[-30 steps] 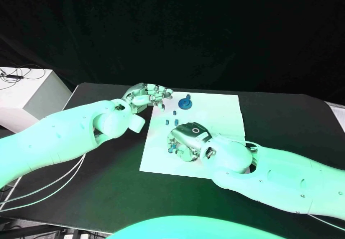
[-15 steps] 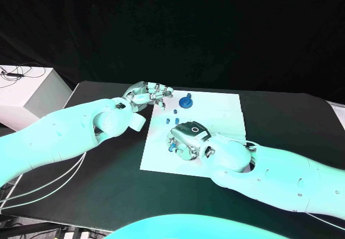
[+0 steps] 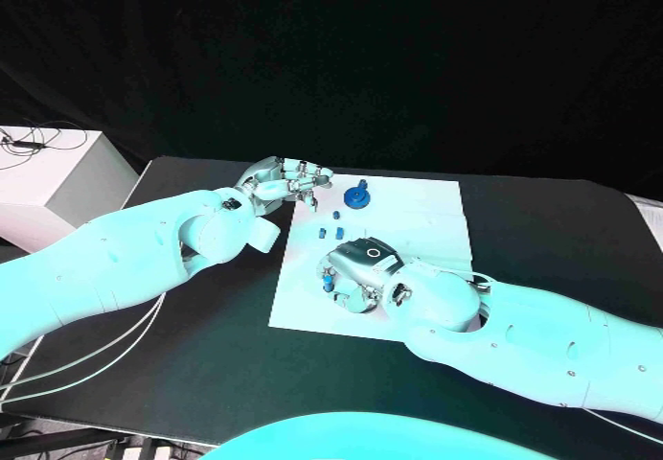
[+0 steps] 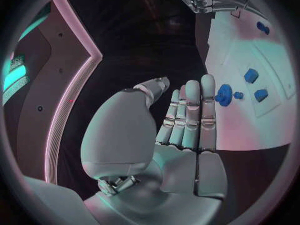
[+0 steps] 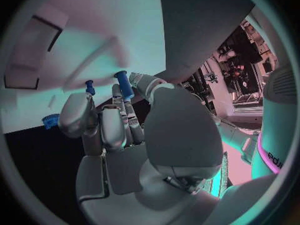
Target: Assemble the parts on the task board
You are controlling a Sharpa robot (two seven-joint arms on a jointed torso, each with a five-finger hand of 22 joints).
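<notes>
1. My right hand (image 3: 362, 271) sits low over the near-middle of the task board (image 3: 428, 225), back of the hand up, fingers curled downward.
2. In my right wrist view that hand (image 5: 119, 135) pinches a blue peg (image 5: 124, 84) between its fingertips; the peg stands roughly upright and its far end points at the white board (image 5: 87, 30).
3. A smaller blue part (image 5: 89, 87) shows just beside that peg, near another fingertip. I cannot tell whether I touch it.
4. A ribbed blue piece (image 5: 50, 120) lies at the board's edge, beside my curled fingers.
5. From the head view a bit of blue (image 3: 328, 281) shows at the left side of my right hand, just above the board.
6. My left hand (image 3: 284, 180) hangs over the far left corner of the board. It holds nothing.
7. In my left wrist view its fingers (image 4: 190, 117) lie straight and close together, thumb apart to one side, palm bare.
8. Just past those fingertips stands a round blue part (image 4: 224, 94), the same one that shows on the far side of the board in the head view (image 3: 356, 198).
9. Two small blue blocks (image 3: 329, 232) lie side by side on the board between my two hands, apart from both.
10. The board lies flat on the black table (image 3: 180, 335).
</notes>
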